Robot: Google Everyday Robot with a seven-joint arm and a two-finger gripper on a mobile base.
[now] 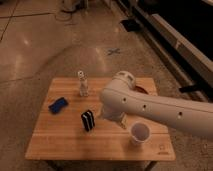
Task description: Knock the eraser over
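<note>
The eraser point(88, 120), a small black block with white stripes, stands upright near the middle of the wooden table point(60, 145). My gripper point(111, 117) hangs under the thick white arm point(150, 107) that reaches in from the right. It sits just to the right of the eraser, close to it, but they do not touch. The arm's bulk hides much of the gripper.
A white cup point(140, 133) stands at the front right of the table, under the arm. A small clear bottle point(82, 84) stands at the back. A flat blue rectangular object point(58, 105) lies at the left. A reddish item point(143, 90) peeks out behind the arm.
</note>
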